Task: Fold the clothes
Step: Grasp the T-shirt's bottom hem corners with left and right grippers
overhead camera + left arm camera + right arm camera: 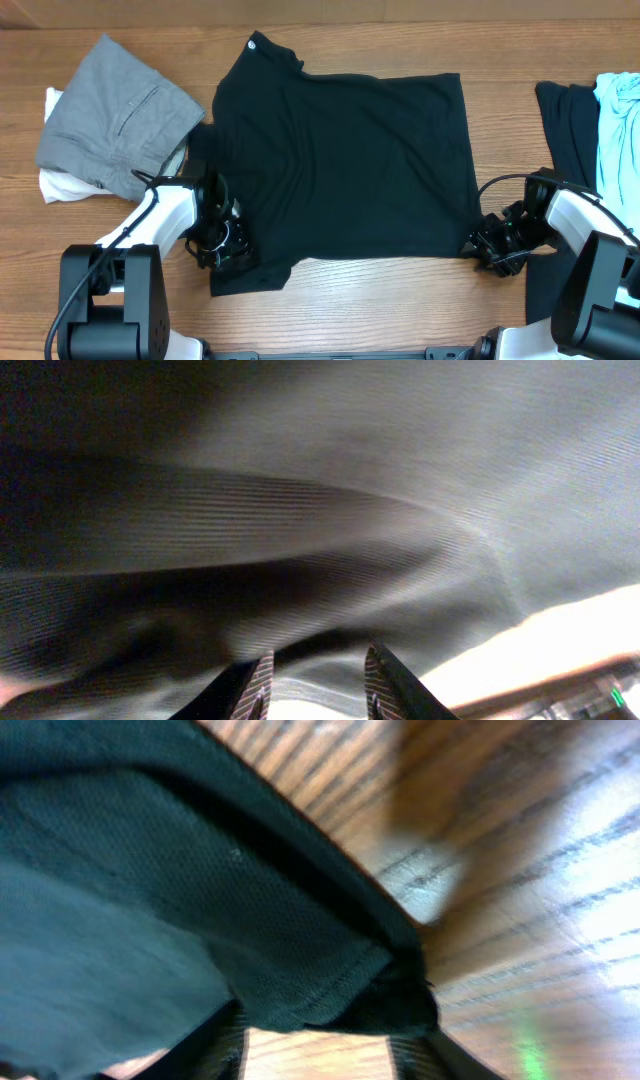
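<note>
Grey garment [120, 115] (overhead only) beside T-shirt [340, 170]

a light-brown wooden tabletop [400, 35] fills the overhead view, its darker grain lines running left to right. close up in the right wrist view the wood is streaked and washed pale by bright glare toward the right, with a green glow [527, 1055] near the bottom edge.

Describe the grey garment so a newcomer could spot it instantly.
Start at the black T-shirt spread across the middle of the table. Just past its left side lies the grey garment, partly over a white cloth. It alone is grey; the pile at the far right is black and light blue.
</note>
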Tool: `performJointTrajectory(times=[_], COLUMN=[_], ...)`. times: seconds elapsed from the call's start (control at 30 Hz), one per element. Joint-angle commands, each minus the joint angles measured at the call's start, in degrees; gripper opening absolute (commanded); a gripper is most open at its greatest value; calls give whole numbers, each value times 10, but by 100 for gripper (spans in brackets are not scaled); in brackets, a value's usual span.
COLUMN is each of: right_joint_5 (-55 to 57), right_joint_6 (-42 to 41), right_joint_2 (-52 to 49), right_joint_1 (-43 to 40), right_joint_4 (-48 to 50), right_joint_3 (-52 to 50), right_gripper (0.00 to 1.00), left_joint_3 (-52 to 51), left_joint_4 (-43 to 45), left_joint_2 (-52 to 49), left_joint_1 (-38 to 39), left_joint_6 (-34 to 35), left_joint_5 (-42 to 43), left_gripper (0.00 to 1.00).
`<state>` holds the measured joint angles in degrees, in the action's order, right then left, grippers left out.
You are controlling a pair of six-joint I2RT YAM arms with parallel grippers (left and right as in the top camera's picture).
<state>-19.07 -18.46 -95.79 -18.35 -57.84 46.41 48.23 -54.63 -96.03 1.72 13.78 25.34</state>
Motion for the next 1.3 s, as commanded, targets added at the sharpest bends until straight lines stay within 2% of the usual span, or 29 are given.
performJointTrajectory(times=[0.0, 0.03, 0.07, 0.1, 0.13, 0.23, 0.3, 0.4, 0.5, 0.6, 0.67, 0.77, 0.87, 0.97, 1.07, 1.17, 1.27], right_joint_5=[-5, -6, -8, -8, -7, -5, -5, -5, -5, -5, -5, -5, -5, -5, -5, -5, -6], right_joint_6=[0, 0, 0, 0, 1, 10, 22, 23, 22, 22, 22, 22, 22, 22, 22, 22, 22], right_joint_2=[-1, -1, -1, -1, -1, 0, 3, 15, 35, 51, 55, 55, 55, 55, 55, 55, 55], right_joint_1=[0, 0, 0, 0, 0, 0, 0, 0, 0, 0, 0, 0, 0, 0, 0, 0, 0], right_joint_4=[43, 51, 54, 55, 54, 53, 52, 46, 45, 44, 42, 42, 40, 40, 40, 40, 41], right_joint_3=[-10, -10, -10, -10, -10, -9, -7, -1, 5, 6, 6, 6, 6, 6, 6, 6, 6], right_gripper=[36, 30, 26, 24, 19, 4, 4, 4, 4, 4, 4, 4, 4, 4, 4, 4, 4], left_joint_3=[27, 30, 34, 38, 42, 55, 63, 64, 64, 62, 60, 37, 1, -32, -60, -61, -61], left_joint_4=[1, 0, 0, -4, -9, -20, -35, -52, -67, -80, -92, -93, -72, -47, -17, -17, -17], left_joint_2=[13, 13, 13, 13, 13, 21, 40, 89, 137, 165, 167, 166, 166, 166, 166, 165, 164], left_joint_1=[-4, -4, -4, -5, -5, 4, 19, 58, 116, 178, 213, 247, 251, 254, 255, 255, 255], left_joint_6=[-106, -121, -131, -130, -136, -151, -151, -136, -71, -3, 45, 110, 102, 20, 3, 1, 2], left_joint_5=[129, 154, 173, 173, 169, 132, 100, 15, -92, -158, -206, -246, -238, -208, -209, -209, -209], left_gripper=[50, 60, 56, 43, 36, 32, 27, 34, 36, 38, 49, 75, 81, 78, 78, 69, 75])
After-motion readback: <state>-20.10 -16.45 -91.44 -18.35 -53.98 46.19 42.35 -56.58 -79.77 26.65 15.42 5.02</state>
